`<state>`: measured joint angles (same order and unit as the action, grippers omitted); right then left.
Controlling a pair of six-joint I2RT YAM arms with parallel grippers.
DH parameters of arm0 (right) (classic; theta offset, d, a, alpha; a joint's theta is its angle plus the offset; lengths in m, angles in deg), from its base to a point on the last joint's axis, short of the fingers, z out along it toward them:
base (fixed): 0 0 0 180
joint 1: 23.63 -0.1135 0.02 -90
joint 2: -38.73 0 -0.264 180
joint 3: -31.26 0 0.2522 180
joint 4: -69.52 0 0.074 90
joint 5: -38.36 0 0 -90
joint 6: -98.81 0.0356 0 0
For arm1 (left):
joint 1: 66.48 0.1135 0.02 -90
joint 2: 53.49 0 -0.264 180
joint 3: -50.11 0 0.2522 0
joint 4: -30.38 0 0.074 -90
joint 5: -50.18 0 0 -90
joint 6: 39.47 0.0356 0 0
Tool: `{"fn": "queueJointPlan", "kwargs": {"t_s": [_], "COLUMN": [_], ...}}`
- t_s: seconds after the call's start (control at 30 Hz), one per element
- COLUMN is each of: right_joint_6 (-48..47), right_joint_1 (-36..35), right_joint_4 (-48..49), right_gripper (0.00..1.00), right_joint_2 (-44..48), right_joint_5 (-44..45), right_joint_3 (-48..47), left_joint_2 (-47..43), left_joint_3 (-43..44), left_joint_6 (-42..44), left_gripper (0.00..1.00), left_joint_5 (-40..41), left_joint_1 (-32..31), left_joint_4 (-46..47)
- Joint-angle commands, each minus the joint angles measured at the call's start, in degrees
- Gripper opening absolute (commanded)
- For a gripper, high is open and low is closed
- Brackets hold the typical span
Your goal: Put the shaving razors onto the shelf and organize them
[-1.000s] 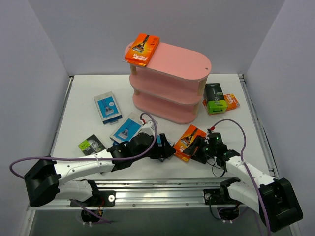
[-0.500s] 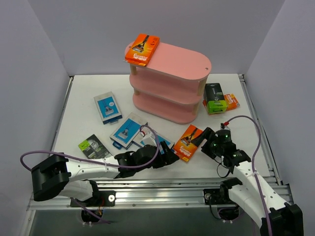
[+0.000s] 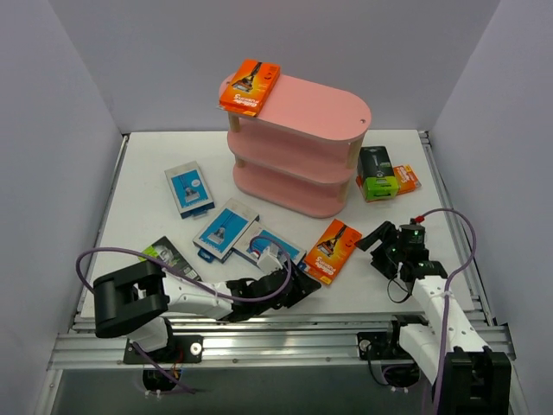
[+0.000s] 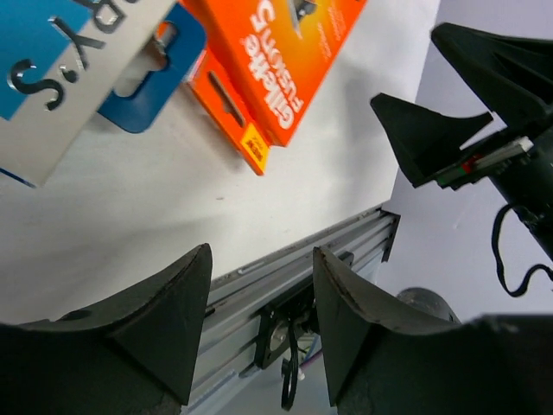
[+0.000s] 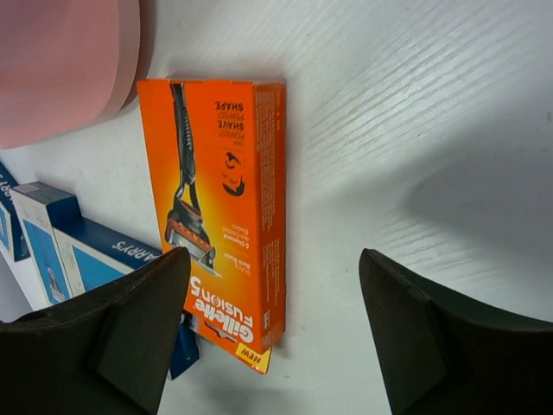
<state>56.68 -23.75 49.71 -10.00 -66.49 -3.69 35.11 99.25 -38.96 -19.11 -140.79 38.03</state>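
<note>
Both grippers are empty: left gripper (image 4: 262, 259) jaws part open, right gripper (image 5: 275, 259) jaws wide. The orange pack (image 3: 333, 249) lies flat on the table (image 3: 147, 164), lower centre, between them; the shelf (image 3: 320, 108) stands upper centre. Risk: arms collide converging on one pack, or fingers skid it aside.

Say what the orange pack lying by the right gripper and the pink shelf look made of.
Orange pack: printed cardboard with a slight sheen, judging by its crisp folded edges and flat printed side panel.
Pink shelf: probably painted wood or MDF with a matte finish; the colour is even and glare-free. Its posts look like pale bare wood.
</note>
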Motion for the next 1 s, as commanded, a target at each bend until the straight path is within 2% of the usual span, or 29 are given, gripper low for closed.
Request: {"fn": "queueJointPlan", "kwargs": {"t_s": [0.0, 0.2, 0.43, 0.67, 0.97], "right_joint_6": [-3.4, -8.59, -8.5, -9.47, -11.23], "right_joint_1": [3.63, 10.05, 10.58, 11.19, 12.86], "right_joint_4": [2.35, 2.44, 4.64, 5.08, 5.52], "right_gripper": [0.74, 0.74, 0.74, 0.75, 0.75], "right_joint_2": [-2.07, -5.58, -7.87, -8.4, -10.77], "right_joint_5": [-4.83, -9.93, -11.34, -11.43, -13.01], "right_joint_3": [-1.57, -2.19, -2.54, -2.1, -2.54], "left_joint_2": [2.45, 3.78, 7.2, 9.22, 13.44], "left_joint_3": [1.54, 2.59, 3.21, 4.61, 4.79], "left_joint_6": [-5.25, -4.99, -4.9, -5.52, -4.29], "left_gripper": [0.58, 0.57, 0.56, 0.56, 0.55], "left_joint_5": [2.84, 7.85, 11.19, 11.72, 12.07], "left_joint_1": [-0.75, -0.93, -0.93, -0.84, 0.3], "left_joint_4": [6.28, 6.45, 9.26, 6.72, 11.63]}}
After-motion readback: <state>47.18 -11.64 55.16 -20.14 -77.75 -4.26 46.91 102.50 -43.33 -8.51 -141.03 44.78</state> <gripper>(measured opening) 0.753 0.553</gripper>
